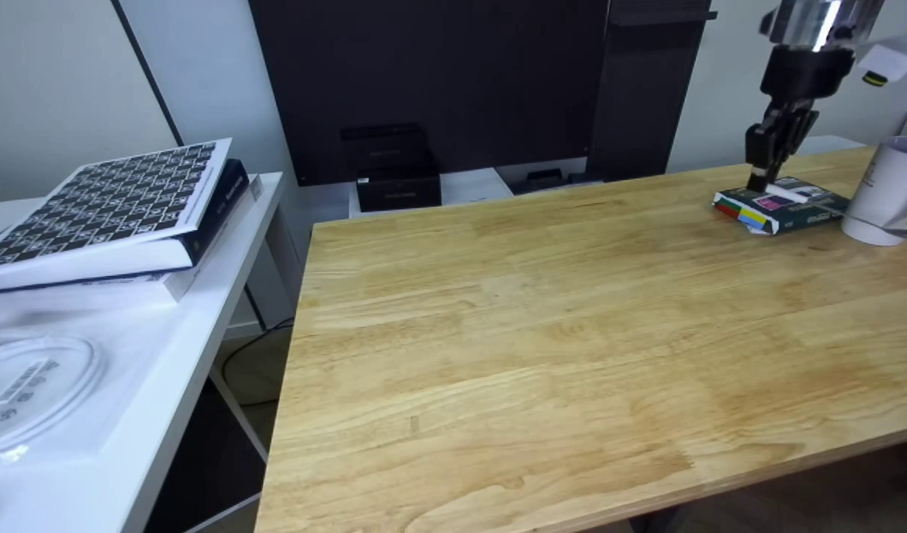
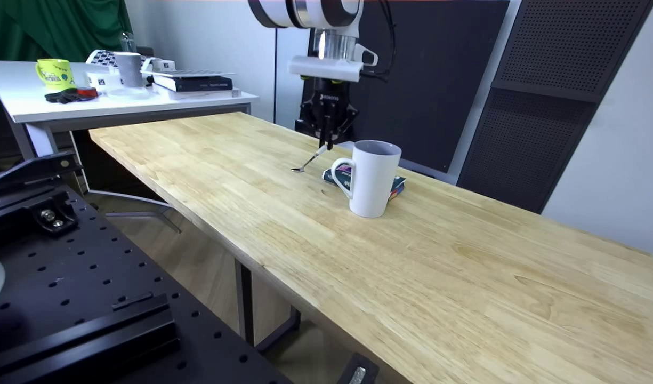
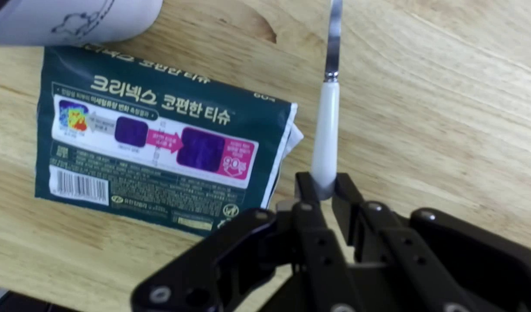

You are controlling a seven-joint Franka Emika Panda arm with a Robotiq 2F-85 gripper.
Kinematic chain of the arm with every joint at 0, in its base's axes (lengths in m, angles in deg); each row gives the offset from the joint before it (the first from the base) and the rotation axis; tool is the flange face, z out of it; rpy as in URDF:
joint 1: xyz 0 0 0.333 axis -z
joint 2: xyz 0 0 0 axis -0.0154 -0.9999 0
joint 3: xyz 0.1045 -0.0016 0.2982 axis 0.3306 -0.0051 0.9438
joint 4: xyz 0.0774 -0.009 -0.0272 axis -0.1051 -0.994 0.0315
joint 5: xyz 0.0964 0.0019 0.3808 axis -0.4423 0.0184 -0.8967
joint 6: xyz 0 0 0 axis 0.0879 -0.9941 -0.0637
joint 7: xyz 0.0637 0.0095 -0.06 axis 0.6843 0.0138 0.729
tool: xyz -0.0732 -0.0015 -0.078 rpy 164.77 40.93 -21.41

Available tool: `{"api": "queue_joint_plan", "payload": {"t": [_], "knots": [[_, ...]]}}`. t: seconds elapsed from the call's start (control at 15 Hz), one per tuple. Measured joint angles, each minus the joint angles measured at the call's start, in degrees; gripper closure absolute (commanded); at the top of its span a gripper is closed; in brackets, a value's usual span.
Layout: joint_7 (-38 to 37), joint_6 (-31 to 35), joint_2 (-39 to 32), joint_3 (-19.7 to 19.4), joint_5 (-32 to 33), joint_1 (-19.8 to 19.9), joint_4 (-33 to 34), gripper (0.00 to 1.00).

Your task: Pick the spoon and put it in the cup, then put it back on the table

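The spoon (image 3: 325, 130) has a white handle and a slim silvery shaft; its bowl is outside the wrist view. My gripper (image 3: 319, 186) is shut on the handle's end. An exterior view shows the spoon (image 2: 310, 159) slanting down from the gripper (image 2: 325, 144), bowl low over the wooden table (image 2: 438, 277); whether it touches the wood I cannot tell. The white cup (image 2: 373, 181), grey inside, stands upright on the table beside it. Another exterior view has the spoon's shaft crossing in front of the cup (image 1: 879, 192). Only part of the cup (image 3: 87, 19) enters the wrist view.
A dark green tissue pack (image 3: 161, 143) lies flat on the table, against or close to the cup, left of the gripper in the wrist view. A white desk (image 1: 149, 355) with books (image 1: 120, 215) stands apart. A black perforated board (image 2: 118, 298) lies across a gap from the table.
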Motion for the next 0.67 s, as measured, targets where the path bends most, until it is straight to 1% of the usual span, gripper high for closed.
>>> {"api": "queue_joint_plan", "payload": {"t": [0.13,0.4,0.67], "knots": [[-0.32,-0.44,1.69,-0.88,1.53,-0.61,0.95,0.96],[-0.54,-0.33,6.27,-3.92,5.36,-1.36,1.49,0.96],[-0.54,-0.06,11.23,-4.64,5.93,-1.30,1.51,0.96]]}}
